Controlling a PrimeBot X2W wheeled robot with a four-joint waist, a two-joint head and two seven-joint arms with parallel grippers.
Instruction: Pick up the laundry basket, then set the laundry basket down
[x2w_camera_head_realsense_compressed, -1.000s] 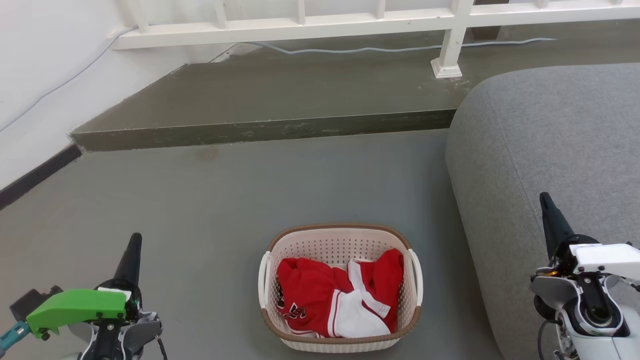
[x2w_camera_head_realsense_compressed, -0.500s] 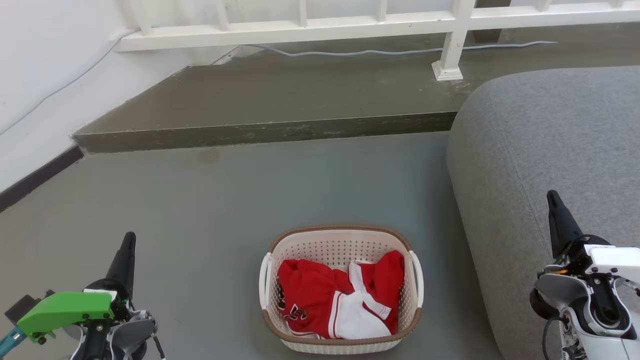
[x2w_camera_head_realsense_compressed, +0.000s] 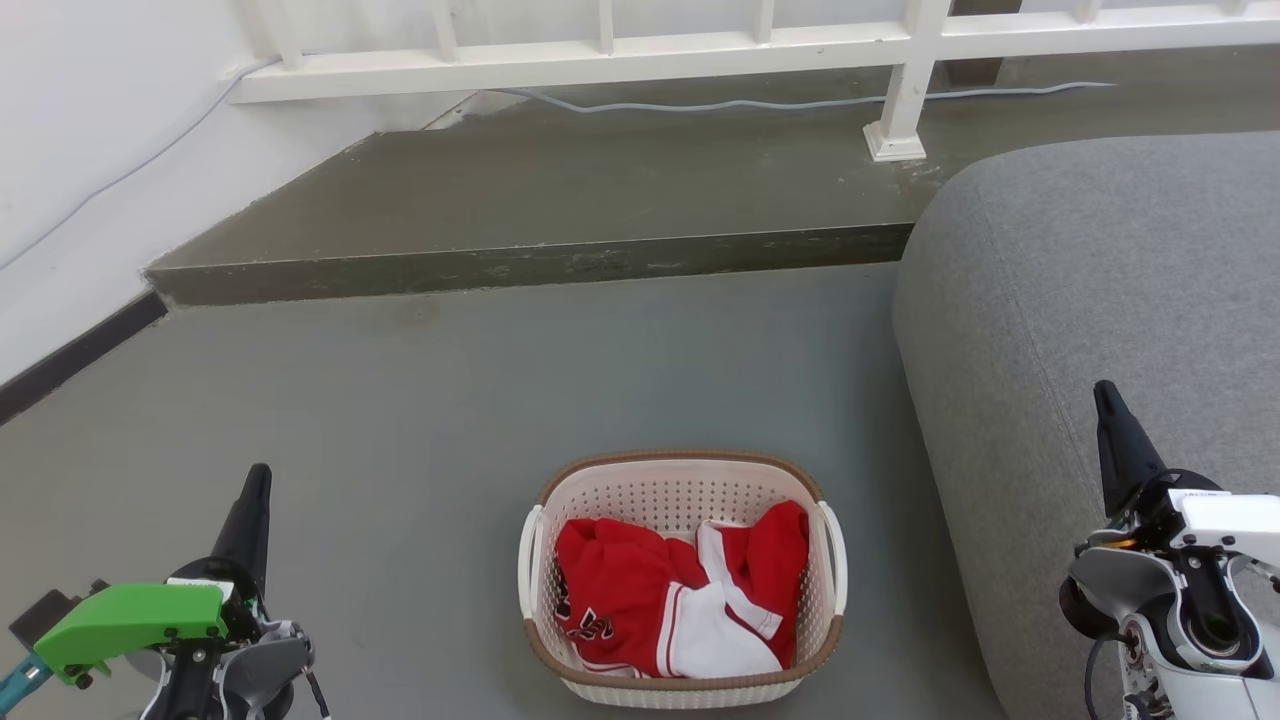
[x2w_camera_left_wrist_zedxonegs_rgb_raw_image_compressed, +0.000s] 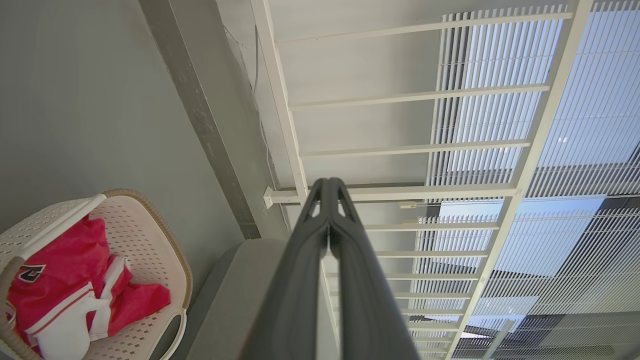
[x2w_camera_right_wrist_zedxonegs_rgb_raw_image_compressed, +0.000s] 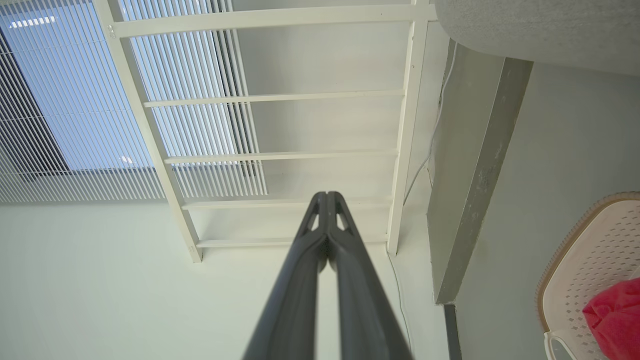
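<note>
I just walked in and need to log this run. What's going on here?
The robot faces the basket, which sits on the floor beside the sofa with a red-and-white garment in it. Nothing is handling it right now. The left gripper and the right gripper are both shut and empty, one on each side of the basket and well apart from it.

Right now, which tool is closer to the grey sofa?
Right. The right tool shows over the side of the grey sofa in the head view; the left tool is beyond the laundry basket, away from it.
</note>
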